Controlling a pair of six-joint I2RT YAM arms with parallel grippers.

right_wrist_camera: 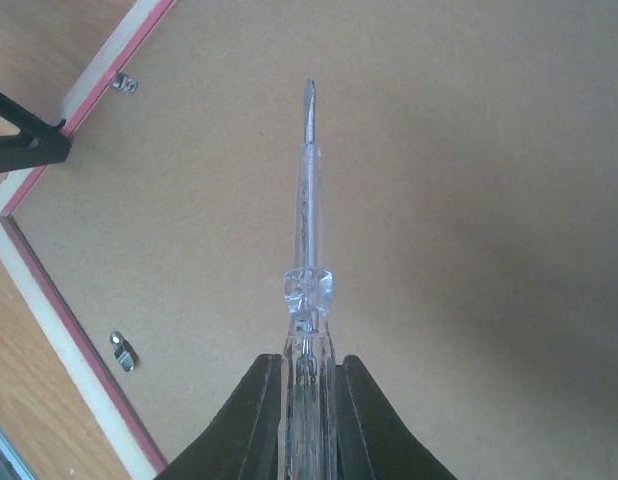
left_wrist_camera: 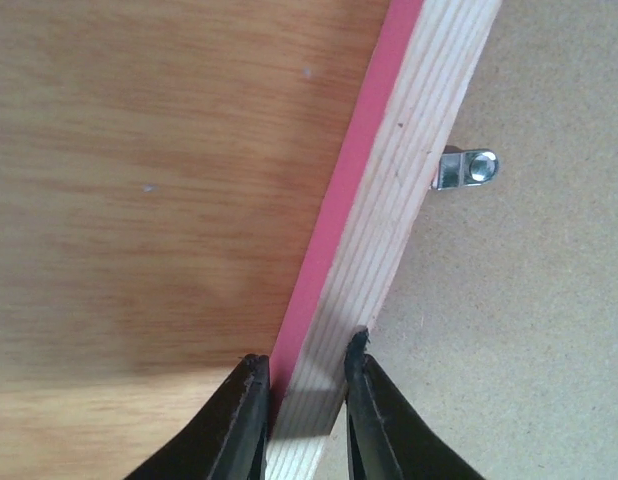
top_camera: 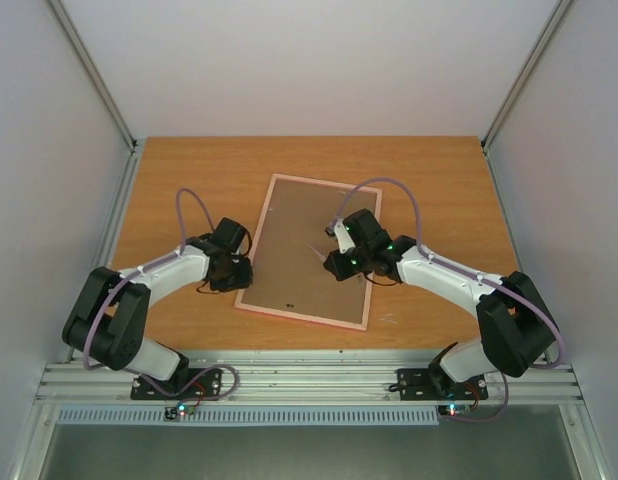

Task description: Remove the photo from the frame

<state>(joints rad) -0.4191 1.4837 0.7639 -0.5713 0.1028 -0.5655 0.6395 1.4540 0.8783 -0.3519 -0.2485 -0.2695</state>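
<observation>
Lying face down in the middle of the wooden table, the frame shows its brown board back, a thin pink rim and small metal tabs. The photo is hidden under the board. The left gripper pinches the frame's left edge. The right gripper is closed on a clear screwdriver that points across the board.

Left arm and right arm: white and black
White shells run between chunky black joints down to black bases; a lilac cable loops over each arm, tiny green lights glow by one wrist, and the fingers are matte black wedges.
</observation>
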